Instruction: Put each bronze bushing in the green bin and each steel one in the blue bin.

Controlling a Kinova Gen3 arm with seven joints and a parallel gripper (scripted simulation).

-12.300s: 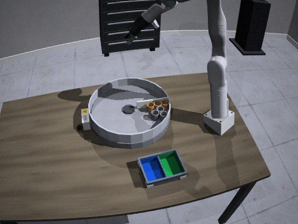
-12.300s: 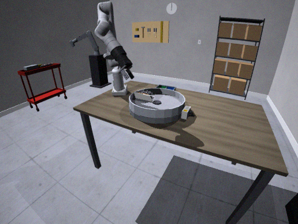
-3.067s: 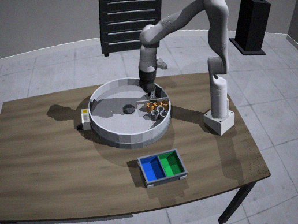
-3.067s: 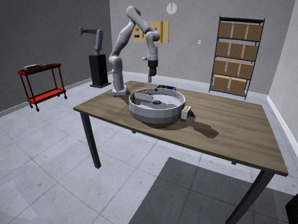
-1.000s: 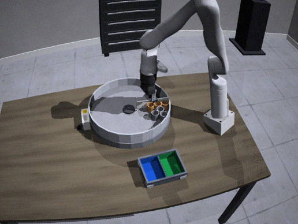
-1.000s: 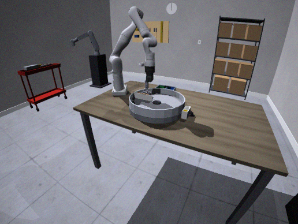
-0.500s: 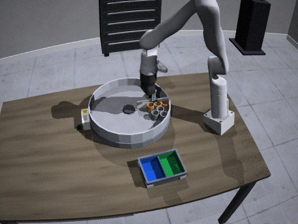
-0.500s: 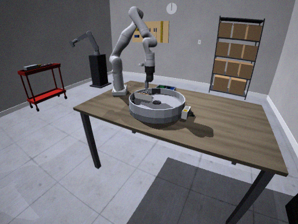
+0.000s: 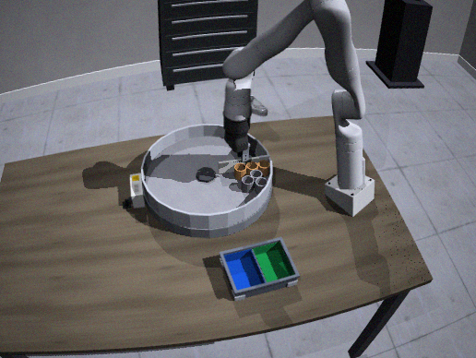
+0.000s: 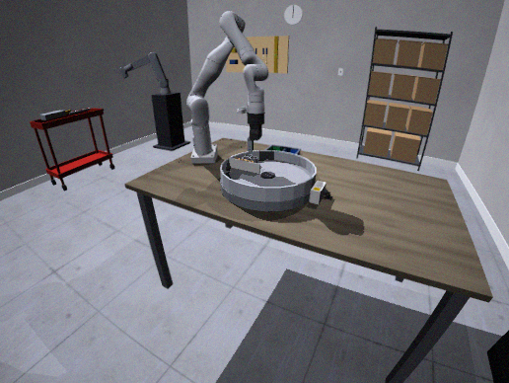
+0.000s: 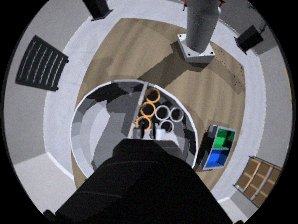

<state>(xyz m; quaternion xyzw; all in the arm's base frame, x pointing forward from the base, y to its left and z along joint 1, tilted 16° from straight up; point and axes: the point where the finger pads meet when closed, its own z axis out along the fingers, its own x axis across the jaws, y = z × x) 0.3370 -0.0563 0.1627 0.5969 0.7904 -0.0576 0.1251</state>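
Note:
The grey turntable (image 9: 207, 180) holds a tight cluster of bushings at its right side, in front of a short divider. Three are bronze bushings (image 9: 251, 167) and three are steel bushings (image 9: 255, 180). The cluster also shows in the wrist view (image 11: 160, 111). My gripper (image 9: 246, 156) points straight down just above the back edge of the cluster, over the bronze ones. Its fingers stand partly open with nothing visibly between them. In the wrist view the fingertips are small and dark beside the nearest bronze bushing. The blue bin (image 9: 242, 269) and green bin (image 9: 274, 261) sit side by side in one tray near the table's front.
A dark hub (image 9: 206, 173) sits at the turntable's centre. A raised rim rings the turntable. A small white box (image 9: 136, 184) sits at its left side. My arm's base (image 9: 350, 194) stands on the table to the right.

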